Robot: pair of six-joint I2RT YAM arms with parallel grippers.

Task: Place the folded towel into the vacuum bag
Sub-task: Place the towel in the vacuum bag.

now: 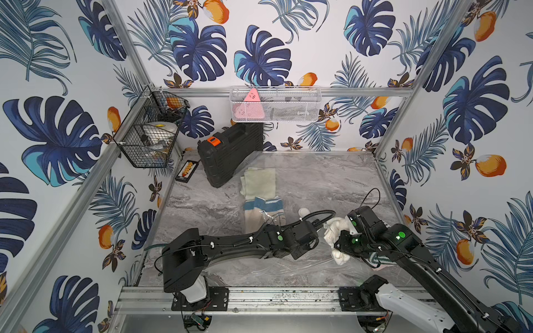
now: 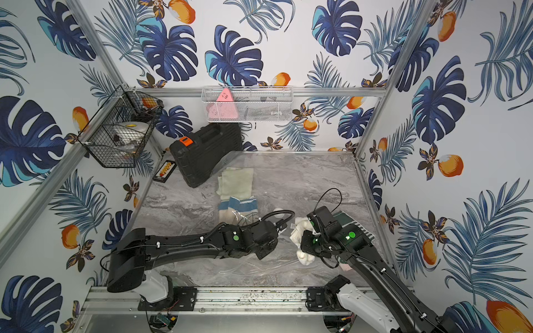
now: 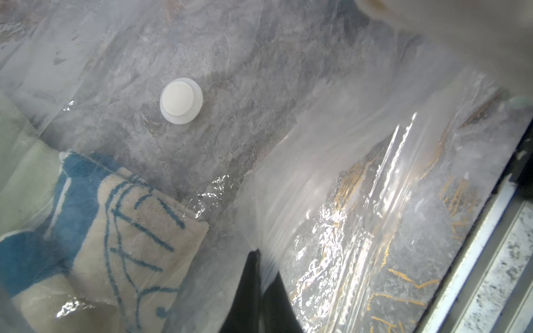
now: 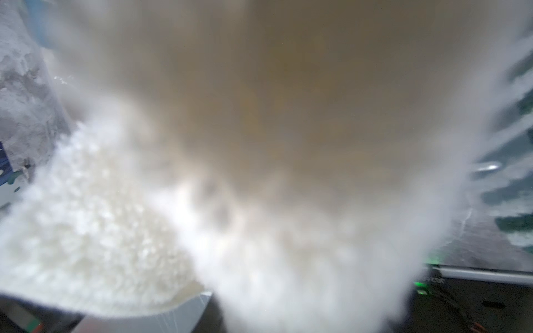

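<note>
l gripper: jaws pinched tight on top film of vacuum bag, seemingly nr zip edge. r gripper: clamped on white towel, bunched, hanging over bag nr valve; not in yet. risks: slick film slips from l pinch, mouth drops shut; loose towel snags on lip or lands outside. surface: grey marble-look table, glare on film. room: leaf-print walls, alu frame, black case at back.
</note>
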